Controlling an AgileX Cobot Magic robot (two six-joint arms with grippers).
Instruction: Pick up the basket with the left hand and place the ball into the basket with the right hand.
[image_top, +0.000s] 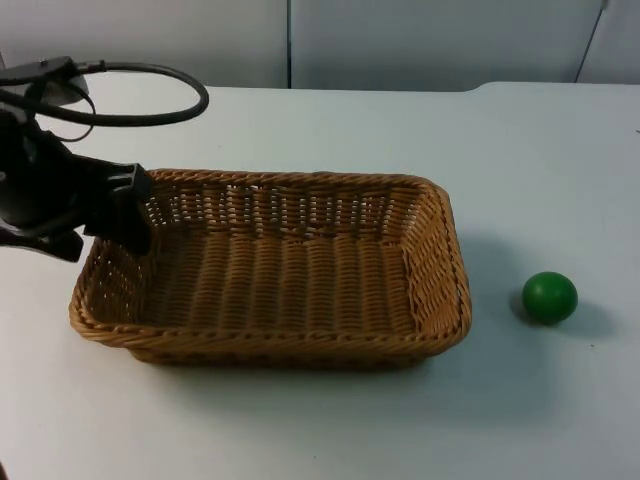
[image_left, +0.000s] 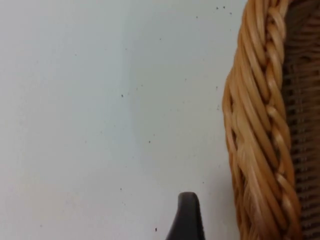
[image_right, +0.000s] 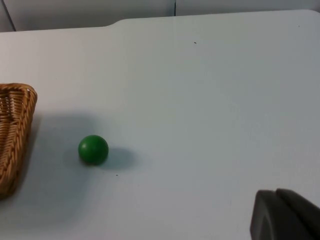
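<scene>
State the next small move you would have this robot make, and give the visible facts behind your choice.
Probably close the left gripper on the basket rim and lift. It sits at the basket's left end wall, one fingertip outside the woven rim, and the basket appears to rest on the table. The ball lies apart on the table to the basket's right, untouched by the right gripper.

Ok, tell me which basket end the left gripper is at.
The left gripper is at the brown woven wicker basket's short end farthest from the small green ball; the opposite end faces the ball.
</scene>
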